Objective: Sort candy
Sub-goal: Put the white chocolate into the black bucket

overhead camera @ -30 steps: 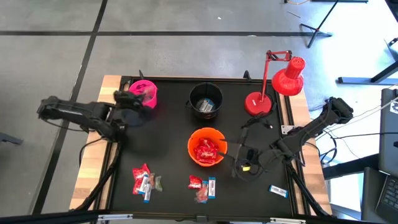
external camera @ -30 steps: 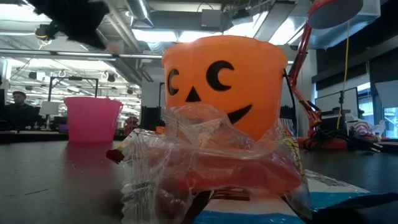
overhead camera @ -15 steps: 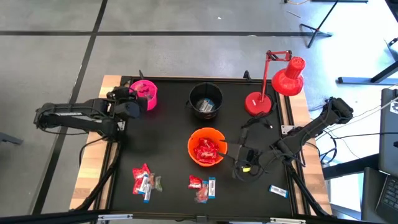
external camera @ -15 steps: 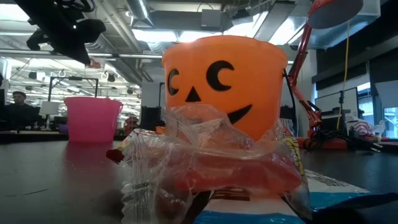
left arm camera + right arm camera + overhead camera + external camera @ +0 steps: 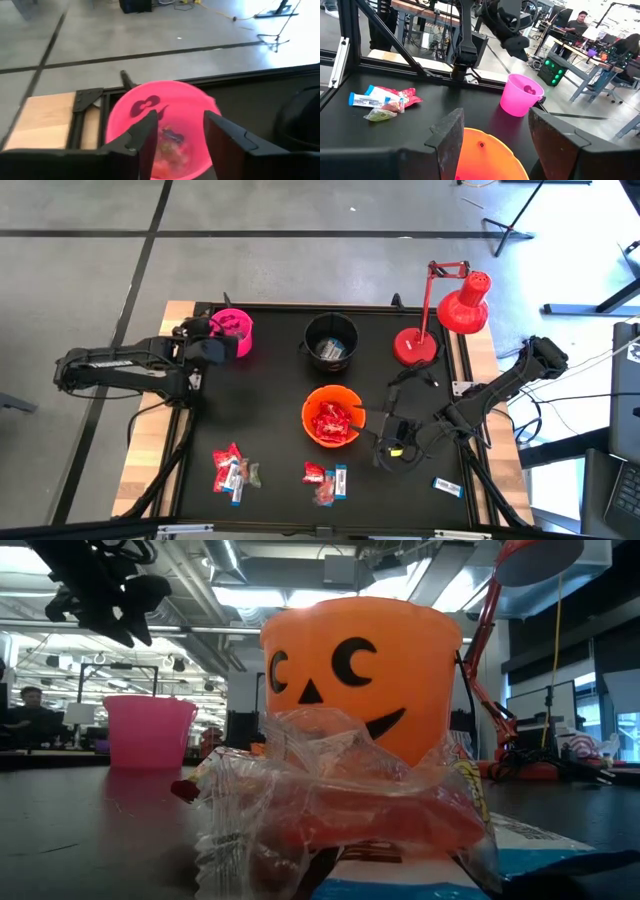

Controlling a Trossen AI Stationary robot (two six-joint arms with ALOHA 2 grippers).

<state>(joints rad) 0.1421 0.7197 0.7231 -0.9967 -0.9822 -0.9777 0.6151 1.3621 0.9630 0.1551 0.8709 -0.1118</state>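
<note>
The left gripper (image 5: 212,346) hangs beside the pink bucket (image 5: 234,327), jaws spread and empty. Loose candy (image 5: 235,470) lies along the table's near edge, with more in the orange bucket (image 5: 332,417). The right gripper (image 5: 384,442) waits beside that bucket, jaws spread.

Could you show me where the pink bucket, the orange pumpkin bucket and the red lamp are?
pink bucket (image 5: 122,112), left wrist view, on its outer wall.
orange pumpkin bucket (image 5: 420,650), low view, on its front wall.
red lamp (image 5: 465,310), high view, on its shade.
</note>
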